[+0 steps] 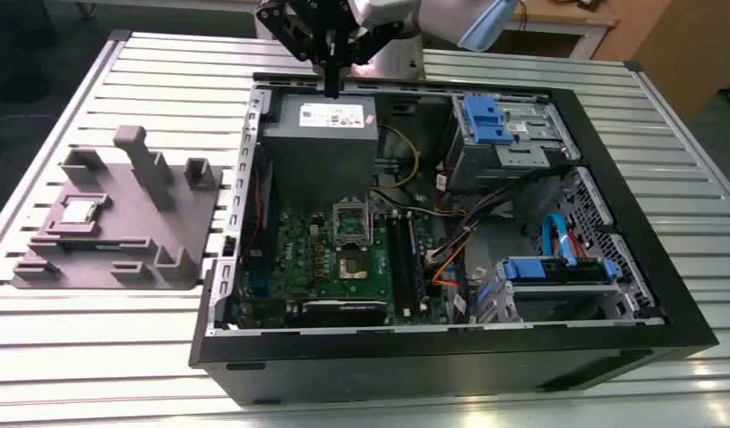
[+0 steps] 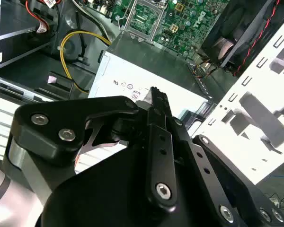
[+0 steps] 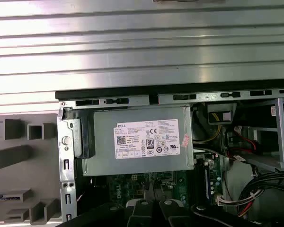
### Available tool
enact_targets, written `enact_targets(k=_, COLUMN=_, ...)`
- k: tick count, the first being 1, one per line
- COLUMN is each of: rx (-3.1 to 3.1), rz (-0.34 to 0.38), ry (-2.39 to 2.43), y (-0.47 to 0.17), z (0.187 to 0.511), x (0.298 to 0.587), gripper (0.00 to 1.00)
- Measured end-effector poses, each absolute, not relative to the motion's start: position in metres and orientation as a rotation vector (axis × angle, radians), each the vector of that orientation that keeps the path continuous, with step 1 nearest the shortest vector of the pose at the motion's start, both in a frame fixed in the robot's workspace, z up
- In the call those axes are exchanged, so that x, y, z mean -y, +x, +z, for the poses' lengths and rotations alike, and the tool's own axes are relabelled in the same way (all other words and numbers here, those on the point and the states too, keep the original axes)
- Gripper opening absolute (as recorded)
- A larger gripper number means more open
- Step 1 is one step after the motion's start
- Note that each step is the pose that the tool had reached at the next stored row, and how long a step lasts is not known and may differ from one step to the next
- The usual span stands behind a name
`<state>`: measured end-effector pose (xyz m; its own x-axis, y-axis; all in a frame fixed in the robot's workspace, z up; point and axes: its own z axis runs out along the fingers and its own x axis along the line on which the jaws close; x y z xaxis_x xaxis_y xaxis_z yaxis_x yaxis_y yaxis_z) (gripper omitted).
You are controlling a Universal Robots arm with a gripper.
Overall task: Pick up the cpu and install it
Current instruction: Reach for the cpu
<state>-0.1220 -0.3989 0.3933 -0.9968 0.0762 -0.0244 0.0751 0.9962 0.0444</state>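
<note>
The slatted metal table carries everything. The open computer case lies on its side under the gripper and reaches away from it toward the near edge of the exterior view. The grey power supply is the nearest thing to the gripper, whose tips hang just above the supply's outer edge by the case wall. I cannot tell whether they touch it.

A grey moulded holder sits on the table outside the case. It is well apart from the gripper, toward the exterior view's left and nearer that camera. Past the power supply from the gripper lies the green motherboard. Its socket stands open, roughly straight ahead of the tips along the case.

The cpu lies flat in a pocket of the holder, its pale top facing up. From the gripper it is off diagonally, across the case wall and out over the table, well apart. Being square, it has no long axis to line up with, so its edges against the pocket would set the approach.

In the second wrist view the gripper has its black fingers pressed together with nothing between them: closed and empty.
</note>
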Motion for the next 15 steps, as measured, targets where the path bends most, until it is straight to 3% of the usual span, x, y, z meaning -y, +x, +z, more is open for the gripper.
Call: enact_targets(k=15, rx=-3.112, rz=0.068, ry=0.118, y=-0.1222, z=0.3933, x=0.3989, gripper=0.1)
